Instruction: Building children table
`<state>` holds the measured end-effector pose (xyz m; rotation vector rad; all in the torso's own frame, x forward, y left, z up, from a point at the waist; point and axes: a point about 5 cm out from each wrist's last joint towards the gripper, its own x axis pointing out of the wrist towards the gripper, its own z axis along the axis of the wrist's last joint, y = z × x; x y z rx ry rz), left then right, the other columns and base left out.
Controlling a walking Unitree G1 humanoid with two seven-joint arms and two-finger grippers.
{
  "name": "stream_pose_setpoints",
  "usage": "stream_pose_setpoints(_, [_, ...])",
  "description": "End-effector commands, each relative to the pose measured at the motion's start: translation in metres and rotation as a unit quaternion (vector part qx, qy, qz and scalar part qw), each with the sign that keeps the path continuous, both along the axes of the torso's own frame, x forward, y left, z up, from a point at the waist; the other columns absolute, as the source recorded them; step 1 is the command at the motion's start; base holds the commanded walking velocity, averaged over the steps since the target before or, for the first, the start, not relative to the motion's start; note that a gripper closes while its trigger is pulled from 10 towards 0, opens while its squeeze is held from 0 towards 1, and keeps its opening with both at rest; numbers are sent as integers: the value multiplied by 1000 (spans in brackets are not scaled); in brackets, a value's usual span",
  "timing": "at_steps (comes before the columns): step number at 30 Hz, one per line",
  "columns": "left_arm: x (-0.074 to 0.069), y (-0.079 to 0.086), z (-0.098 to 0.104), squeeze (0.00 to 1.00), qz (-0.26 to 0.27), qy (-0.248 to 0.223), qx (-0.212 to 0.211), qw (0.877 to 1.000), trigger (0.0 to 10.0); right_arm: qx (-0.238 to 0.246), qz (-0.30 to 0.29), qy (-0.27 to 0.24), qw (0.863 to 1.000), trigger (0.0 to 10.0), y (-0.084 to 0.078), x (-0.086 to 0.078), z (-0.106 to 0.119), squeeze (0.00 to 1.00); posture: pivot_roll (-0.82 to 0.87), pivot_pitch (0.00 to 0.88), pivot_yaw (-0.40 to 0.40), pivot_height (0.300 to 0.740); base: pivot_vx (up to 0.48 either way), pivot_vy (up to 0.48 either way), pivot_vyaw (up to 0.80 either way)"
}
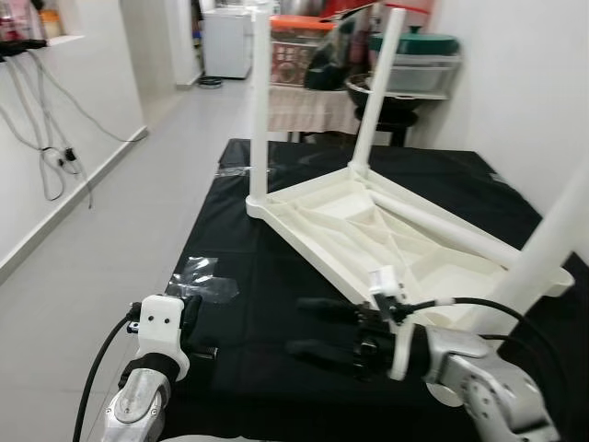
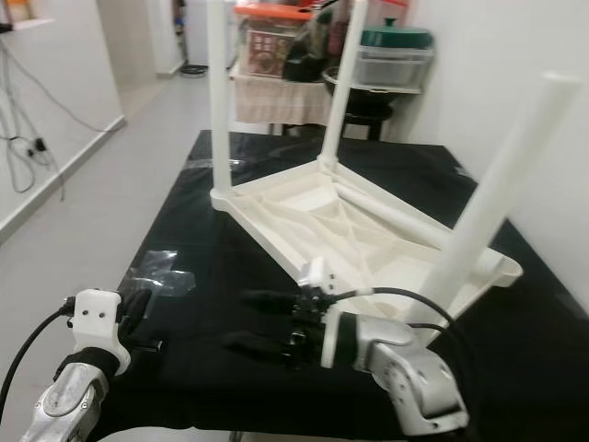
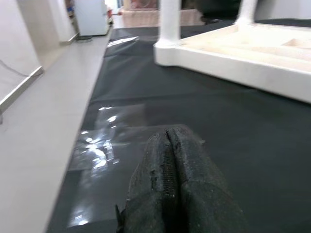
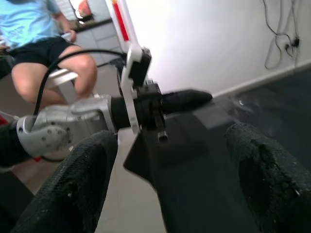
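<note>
A white children's table (image 1: 368, 230) lies upside down on the black-covered worktable (image 1: 267, 193). Two legs (image 1: 259, 101) stand upright at its far corners, and a third leg (image 1: 552, 244) rises at the near left corner. Another leg (image 1: 442, 226) lies loose across the underside. My right gripper (image 1: 302, 329) hovers just in front of the tabletop's near edge, pointing left, open and empty. Its fingers (image 4: 77, 184) are spread wide in the right wrist view. My left gripper (image 3: 167, 138) is at the near left edge of the worktable, shut on nothing.
Strips of clear tape are stuck on the black cover near my left gripper. Shelves with boxes and bins (image 1: 405, 64) stand beyond the worktable. A wall runs along the right. A seated person (image 4: 43, 39) appears in the right wrist view.
</note>
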<state>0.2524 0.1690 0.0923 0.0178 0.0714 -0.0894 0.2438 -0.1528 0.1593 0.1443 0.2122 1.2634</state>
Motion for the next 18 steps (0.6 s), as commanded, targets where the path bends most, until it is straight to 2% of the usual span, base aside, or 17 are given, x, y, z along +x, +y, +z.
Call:
stream_pose_setpoints(1, [-2, -3, -3, 0, -7, 3, 2, 1000, 10000, -4, -12, 2, 1000, 10000, -12, -1, 3, 0, -72, 0, -34, 740, 0, 0, 0])
stream_pose_setpoints(2, [-3, -3, -2, 0, -13, -2, 3, 1000, 10000, -55, -9, 18, 998, 10000, -33, -14, -3, 0, -74, 0, -33, 740, 0, 0, 0])
stream_pose_setpoints(3, [-3, -3, -2, 0, -13, -2, 3, 1000, 10000, -55, -9, 18, 998, 10000, -33, -14, -3, 0, -74, 0, -33, 740, 0, 0, 0])
stream_pose_setpoints(5, [-4, -3, -1, 0, -19, -5, 5, 1000, 10000, -108, 5, 43, 993, 10000, -54, -34, -6, 0, -80, 0, -37, 740, 0, 0, 0])
stream_pose_setpoints(6, [-4, -3, -1, 0, -21, -5, 6, 1000, 10000, -123, 14, 53, 991, 10000, -59, -41, -6, 0, -80, 0, -37, 740, 0, 0, 0])
stream_pose_setpoints(8, [-4, -3, -2, 0, -22, -6, 6, 1000, 10000, -132, 20, 59, 989, 10000, -63, -46, -6, 0, -80, 0, -37, 740, 0, 0, 0])
stream_pose_setpoints(9, [-4, -3, -2, 0, -22, -5, 6, 1000, 10000, -171, 36, 66, 982, 10000, -71, -57, -9, 0, -83, 0, -36, 740, 0, 0, 0])
stream_pose_setpoints(10, [-4, -3, -2, 0, -22, -5, 6, 1000, 10000, -171, 36, 66, 982, 10000, -71, -57, -9, 0, -83, 0, -36, 740, 0, 0, 0])
stream_pose_setpoints(13, [-3, -2, -2, 0, -26, -4, 5, 1000, 10000, -277, 61, 101, 954, 10000, -98, -84, -14, 0, -101, 0, -32, 740, 0, 0, 0])
stream_pose_setpoints(14, [-3, -2, -2, 0, -26, -4, 5, 1000, 10000, -277, 61, 101, 954, 10000, -98, -84, -14, 0, -101, 0, -32, 740, 0, 0, 0])
stream_pose_setpoints(15, [-3, -3, -2, 0, -31, -3, 3, 1000, 10000, -304, 44, 107, 946, 10000, -108, -84, -12, 0, -107, 0, -27, 740, 0, 0, 0])
stream_pose_setpoints(17, [-3, -3, -2, 0, -31, -3, 3, 1000, 10000, -304, 44, 107, 946, 10000, -108, -84, -12, 0, -107, 0, -27, 740, 0, 0, 0])
stream_pose_setpoints(18, [-2, -7, -3, 0, -44, -2, 0, 999, 10000, -357, -16, 90, 930, 10000, -131, -73, -6, 0, -109, 0, -26, 740, 0, 0, 0])
